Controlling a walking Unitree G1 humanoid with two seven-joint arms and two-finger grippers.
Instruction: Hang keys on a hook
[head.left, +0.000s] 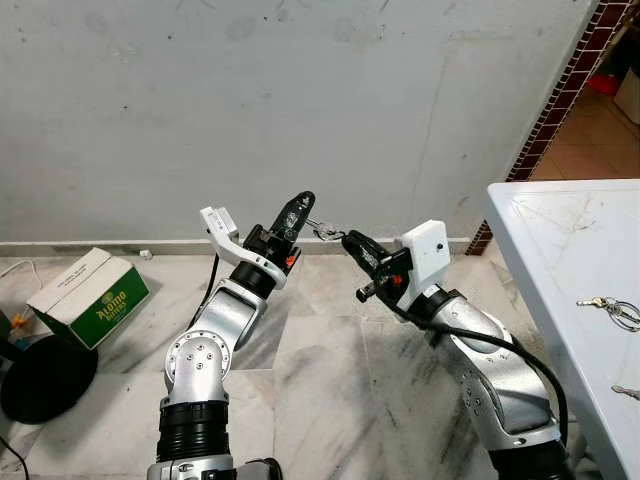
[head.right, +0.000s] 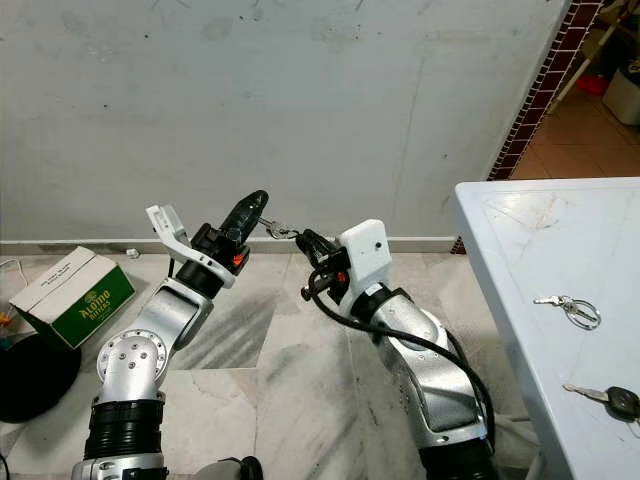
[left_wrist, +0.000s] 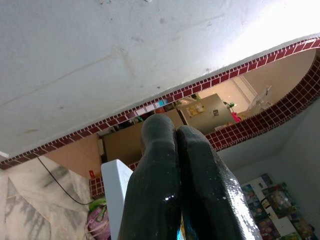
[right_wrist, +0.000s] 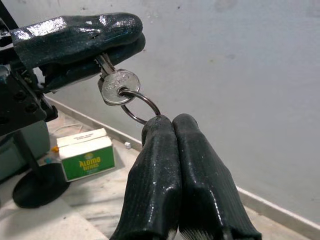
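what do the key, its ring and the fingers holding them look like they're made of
Key: silvery metal, likely steel or nickel-plated, with a stamped round head and dull shine. Ring: thin bright metal wire. Fingers: black, glossy, slightly pebbled coating, probably rubber, with wet-looking highlights.

Left claw (left_wrist: 177, 150): two long glossy black fingers (left_wrist: 152, 185) pressed together, tips touching, no gap. Behind fingers: pale grey plaster wall (left_wrist: 75, 55), curved band of dark red brick tiles (left_wrist: 235, 72) arching across. Beyond arch: beige room, blurred clutter. White rectangular edge (left_wrist: 115, 200) beside fingers. Marble floor (left_wrist: 25, 200), thin black cable (left_wrist: 60, 185) across it.
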